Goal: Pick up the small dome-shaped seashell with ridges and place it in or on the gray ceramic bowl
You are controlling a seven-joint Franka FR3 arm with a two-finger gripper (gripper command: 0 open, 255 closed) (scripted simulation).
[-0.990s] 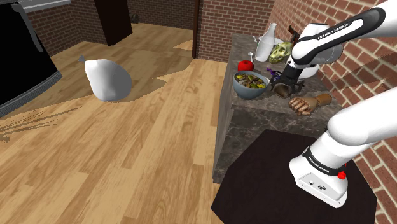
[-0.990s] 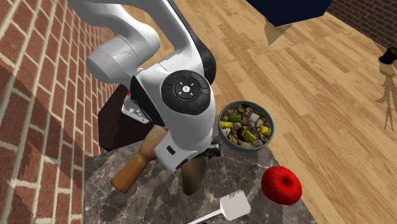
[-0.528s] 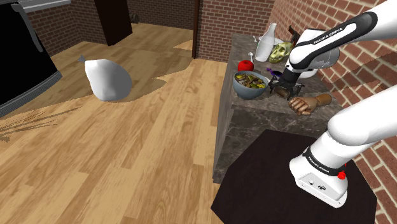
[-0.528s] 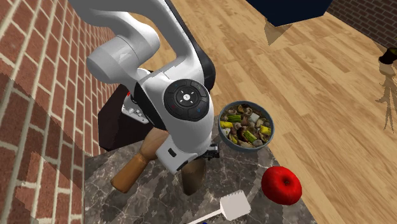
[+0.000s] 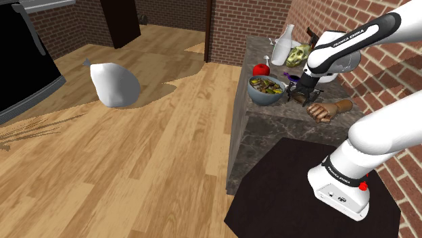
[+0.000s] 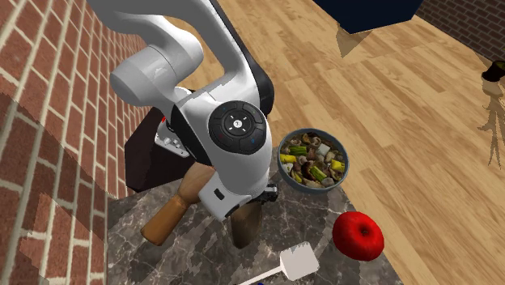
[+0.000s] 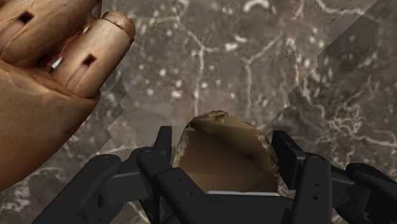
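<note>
The gripper (image 7: 222,137) has come down over the seashell (image 7: 222,156) and stopped moving. Its fingers now press against the shell's two sides, so it looks gripped. The shell still rests on the stone counter (image 7: 254,57), away from the edges, between the wooden hand (image 7: 38,83) and the gray bowl (image 5: 262,99) at the counter's floor-side edge. You can lift next.

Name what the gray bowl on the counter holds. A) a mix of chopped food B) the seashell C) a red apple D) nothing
A: the bowl is heaped with green, brown and white chopped pieces, while the apple lies outside it on the counter.
</note>
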